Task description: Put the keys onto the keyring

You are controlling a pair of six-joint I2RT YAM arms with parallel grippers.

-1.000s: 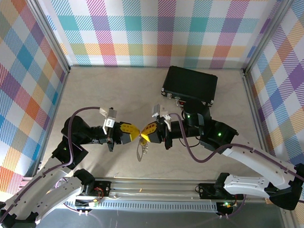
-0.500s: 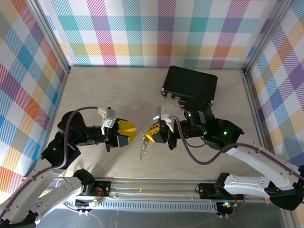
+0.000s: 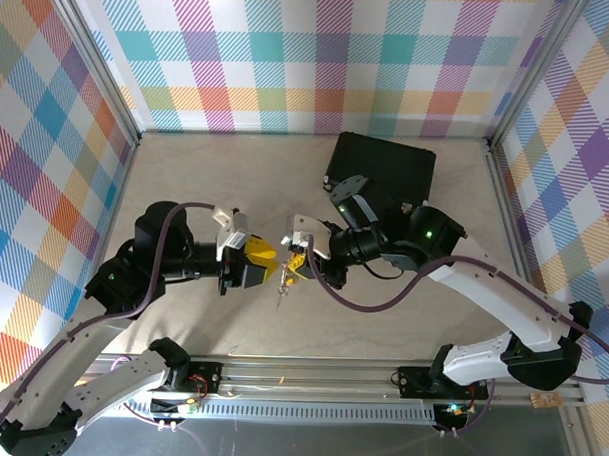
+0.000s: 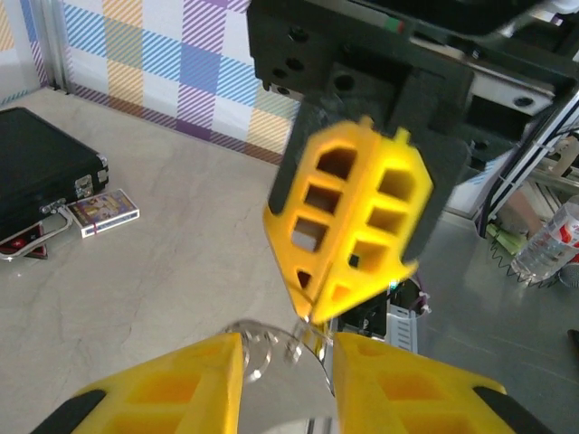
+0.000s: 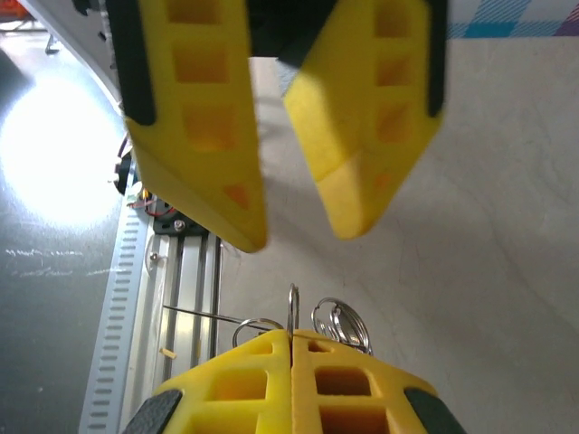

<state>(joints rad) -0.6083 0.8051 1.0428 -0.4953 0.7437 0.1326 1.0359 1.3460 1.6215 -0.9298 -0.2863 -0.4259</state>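
Two arms bent inward (tips facing), left end effector point(image 5: 294, 226) spread, right end effector point(image 5: 291, 344) pinching keyring point(image 5: 292, 303).

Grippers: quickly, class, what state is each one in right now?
Left gripper: open.
Right gripper: shut on the keyring.

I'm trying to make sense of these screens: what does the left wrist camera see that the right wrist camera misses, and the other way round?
Left wrist view: a black case and a small printed box on the table, plus the right claw seen from the front, shut. Right wrist view: the left claw seen from the front, open, and the metal rail at the table's edge. Shared: both claws, and the keyring pinched in the right one.
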